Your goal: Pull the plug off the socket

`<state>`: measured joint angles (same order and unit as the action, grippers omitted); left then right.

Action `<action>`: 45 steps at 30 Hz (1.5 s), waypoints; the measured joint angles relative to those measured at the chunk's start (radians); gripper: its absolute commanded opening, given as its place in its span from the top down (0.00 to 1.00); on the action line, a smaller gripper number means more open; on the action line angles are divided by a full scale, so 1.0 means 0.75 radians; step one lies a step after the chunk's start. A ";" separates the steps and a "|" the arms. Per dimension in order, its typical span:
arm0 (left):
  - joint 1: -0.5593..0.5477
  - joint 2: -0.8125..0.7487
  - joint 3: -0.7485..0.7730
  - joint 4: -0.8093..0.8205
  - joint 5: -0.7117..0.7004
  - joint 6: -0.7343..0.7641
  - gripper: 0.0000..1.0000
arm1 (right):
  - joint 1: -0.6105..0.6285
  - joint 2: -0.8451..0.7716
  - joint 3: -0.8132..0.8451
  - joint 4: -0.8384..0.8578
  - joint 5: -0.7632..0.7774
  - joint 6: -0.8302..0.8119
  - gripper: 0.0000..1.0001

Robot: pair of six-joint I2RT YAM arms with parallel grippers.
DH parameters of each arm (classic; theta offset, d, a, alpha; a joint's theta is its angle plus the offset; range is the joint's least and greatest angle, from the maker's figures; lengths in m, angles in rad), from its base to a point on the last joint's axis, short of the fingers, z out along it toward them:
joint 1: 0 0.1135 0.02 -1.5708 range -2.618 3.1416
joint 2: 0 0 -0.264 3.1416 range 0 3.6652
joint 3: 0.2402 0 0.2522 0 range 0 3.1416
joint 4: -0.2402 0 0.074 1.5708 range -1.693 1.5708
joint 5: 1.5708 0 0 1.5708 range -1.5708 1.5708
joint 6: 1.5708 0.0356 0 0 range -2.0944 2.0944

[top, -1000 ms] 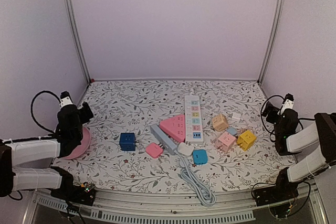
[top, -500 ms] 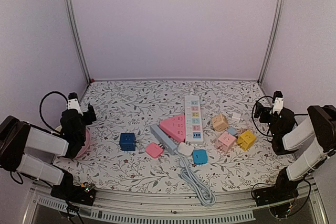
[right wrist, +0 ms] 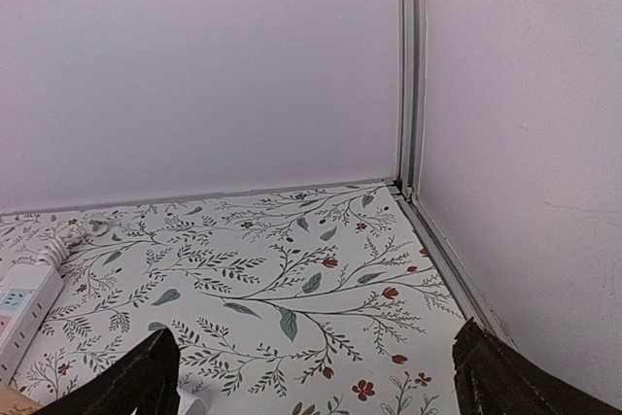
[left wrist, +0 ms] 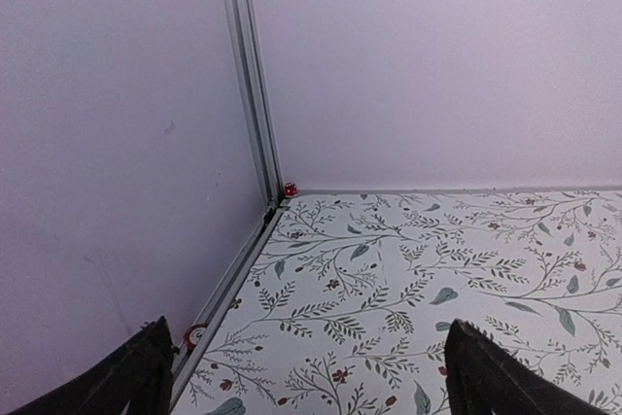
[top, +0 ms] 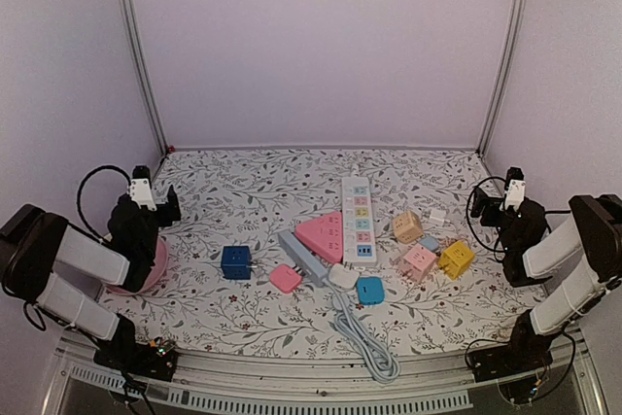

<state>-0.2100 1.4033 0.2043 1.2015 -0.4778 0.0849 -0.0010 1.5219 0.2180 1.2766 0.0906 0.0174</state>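
Note:
A white power strip [top: 358, 211] lies lengthwise mid-table, with its far end showing in the right wrist view [right wrist: 21, 310]. A pink triangular socket [top: 323, 233] and a grey-blue strip [top: 302, 258] lie to its left. A white plug [top: 342, 276] with a grey cord [top: 366, 342] lies at their near end, next to a cyan plug [top: 369, 289]. My left gripper [top: 161, 204] [left wrist: 303, 366] is open and empty at the far left. My right gripper [top: 489, 203] [right wrist: 313, 366] is open and empty at the far right. Which plug sits in a socket cannot be told.
A dark blue cube [top: 235, 261] and a small pink plug [top: 285, 278] lie left of centre. Beige [top: 406, 226], pink [top: 419, 260] and yellow [top: 455, 259] cubes lie on the right. A pink disc [top: 146, 274] sits under the left arm. Walls and metal posts enclose the table.
Both arms have turned their grippers a little toward the back of the table. The things on the table have not moved.

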 measured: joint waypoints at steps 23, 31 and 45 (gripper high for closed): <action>0.100 0.232 -0.051 0.345 0.141 0.005 0.03 | 0.000 0.000 0.000 0.003 -0.001 0.000 0.01; 0.108 0.232 -0.038 0.335 0.145 -0.010 0.03 | 0.000 0.000 0.000 0.003 -0.001 0.000 0.01; 0.112 0.232 -0.032 0.333 0.149 -0.011 0.03 | 0.000 0.000 0.000 0.004 -0.032 -0.022 0.01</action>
<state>-0.1257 1.5776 0.1806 1.4513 -0.3664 0.0769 -0.0010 1.5219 0.2180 1.2793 0.0666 0.0006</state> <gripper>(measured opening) 0.973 0.989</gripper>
